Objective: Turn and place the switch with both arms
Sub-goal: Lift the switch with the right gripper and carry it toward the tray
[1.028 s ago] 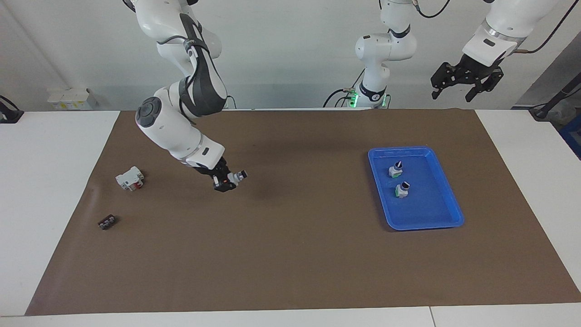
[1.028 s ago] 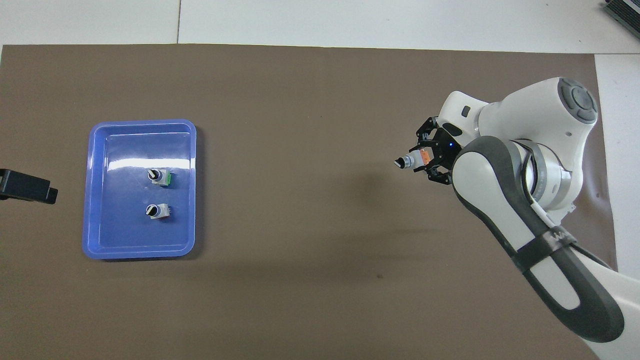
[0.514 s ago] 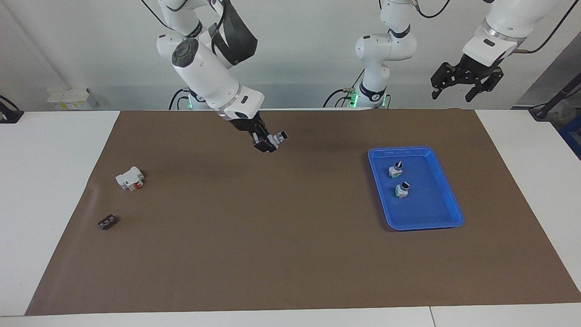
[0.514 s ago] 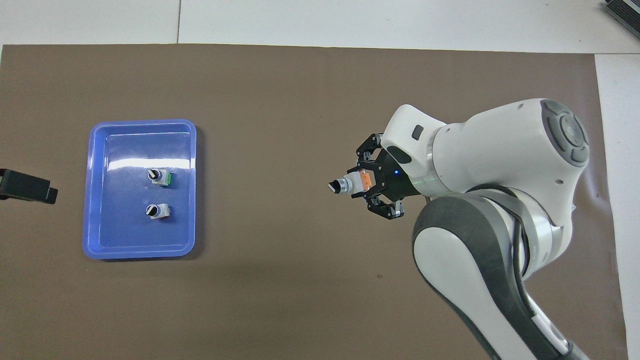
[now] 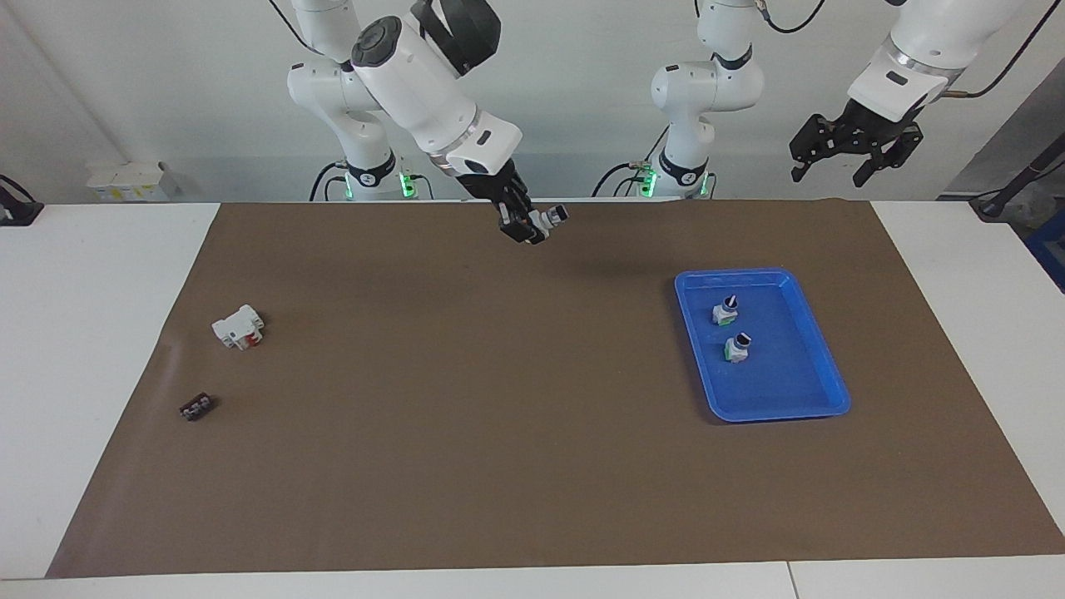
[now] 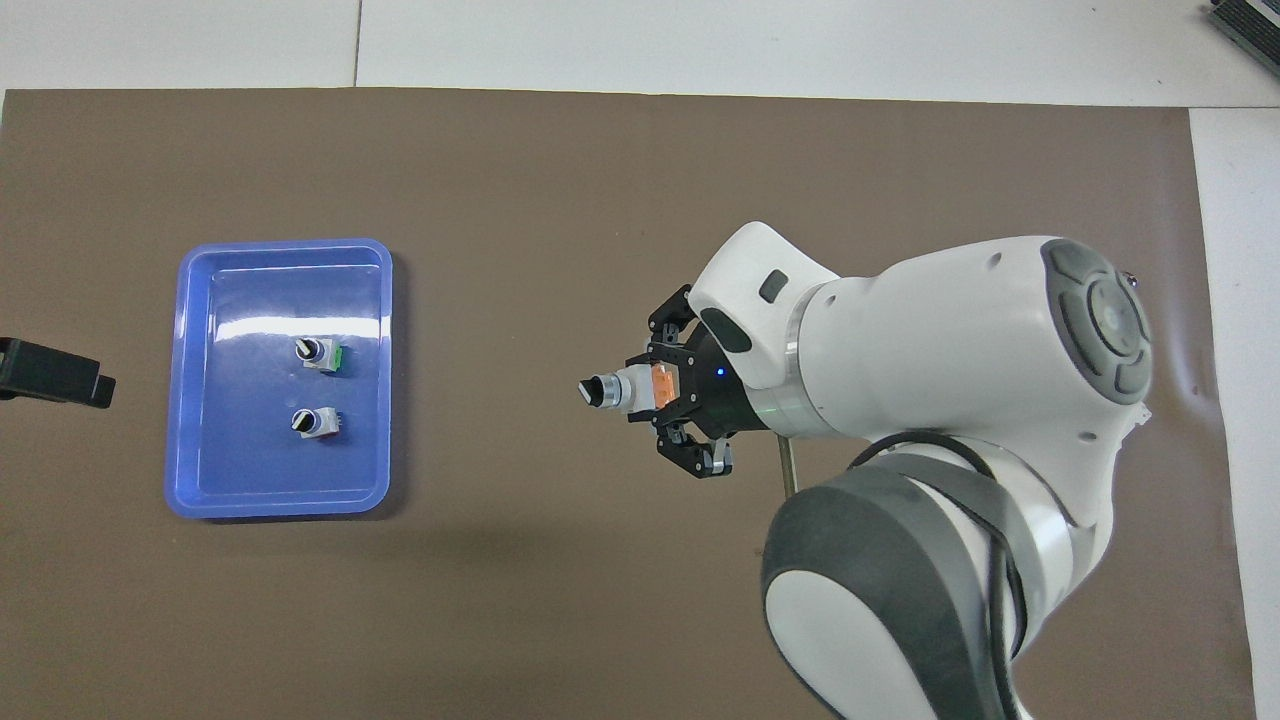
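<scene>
My right gripper [image 5: 526, 226] is shut on a switch [image 5: 549, 218] and holds it in the air over the bare brown mat [image 5: 499, 433], about midway along the table. The switch lies sideways, its black knob pointing toward the left arm's end, its orange face [image 6: 661, 386] up between the fingers. In the overhead view the right gripper [image 6: 672, 392] and the switch [image 6: 620, 389] hang over the mat beside the tray. My left gripper [image 5: 854, 154] waits open, raised high off the mat's corner; only its tip [image 6: 55, 372] shows from overhead.
A blue tray [image 5: 800, 401] lies toward the left arm's end, holding two more switches [image 5: 725, 311] [image 5: 737, 346]. A white block with a red part [image 5: 239, 326] and a small dark piece [image 5: 196, 407] lie toward the right arm's end.
The right arm has lifted the switch and carried it from near the white block toward the table's middle and the tray. The left arm has not moved.
</scene>
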Action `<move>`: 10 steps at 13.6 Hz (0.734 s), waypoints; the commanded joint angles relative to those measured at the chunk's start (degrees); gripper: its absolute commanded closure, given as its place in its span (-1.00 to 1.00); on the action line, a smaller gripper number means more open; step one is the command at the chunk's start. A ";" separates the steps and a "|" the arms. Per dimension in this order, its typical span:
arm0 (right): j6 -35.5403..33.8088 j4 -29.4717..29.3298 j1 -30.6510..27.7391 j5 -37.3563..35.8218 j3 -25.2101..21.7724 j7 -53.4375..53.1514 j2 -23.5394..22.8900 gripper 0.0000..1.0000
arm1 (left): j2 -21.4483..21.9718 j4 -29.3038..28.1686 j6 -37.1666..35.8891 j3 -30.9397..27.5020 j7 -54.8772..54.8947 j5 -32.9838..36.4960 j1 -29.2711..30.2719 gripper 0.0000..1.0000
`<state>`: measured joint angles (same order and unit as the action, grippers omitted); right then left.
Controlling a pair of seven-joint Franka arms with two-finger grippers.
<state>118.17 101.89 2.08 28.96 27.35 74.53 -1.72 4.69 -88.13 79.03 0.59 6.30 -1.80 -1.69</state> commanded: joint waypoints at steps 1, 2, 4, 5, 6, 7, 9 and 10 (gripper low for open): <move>0.66 -1.69 -0.07 1.36 1.04 -3.77 0.75 1.00 | 1.46 -1.52 0.16 0.29 -0.41 0.83 0.54 -1.00; 0.66 -1.96 -0.06 1.36 1.04 -4.56 0.84 1.00 | 1.47 -1.52 -0.28 0.38 -0.41 0.83 0.46 -1.00; 0.66 -1.96 -0.06 1.45 1.21 -4.74 0.93 1.00 | 1.47 -1.44 -0.28 0.38 -0.41 0.83 0.46 -1.00; 0.66 -1.96 -0.06 1.45 1.47 -4.83 1.02 1.00 | 1.47 -1.44 -0.28 0.38 -0.76 0.83 0.46 -1.00; 0.75 -1.96 -0.06 1.45 1.56 -4.83 1.28 1.00 | 1.47 -1.52 -0.63 0.55 -0.50 0.83 -0.15 -1.00; 0.92 -1.96 -0.06 1.45 1.56 -4.92 1.37 1.00 | 1.55 -1.44 -1.41 0.81 -0.67 0.74 -0.33 -1.00; 1.01 -1.96 -0.06 1.45 1.65 -5.18 1.37 1.00 | 1.99 -1.26 -1.60 1.52 -0.67 0.48 -2.17 -1.00; 1.10 -1.96 0.02 1.45 1.65 -5.18 1.37 1.00 | 1.91 -0.65 -1.16 1.61 -0.67 -0.22 -2.27 -1.00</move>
<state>118.45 99.57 2.64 28.97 28.32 70.28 -1.16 4.96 -88.12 78.06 2.13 6.24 -1.86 -2.57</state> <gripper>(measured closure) 0.577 0.000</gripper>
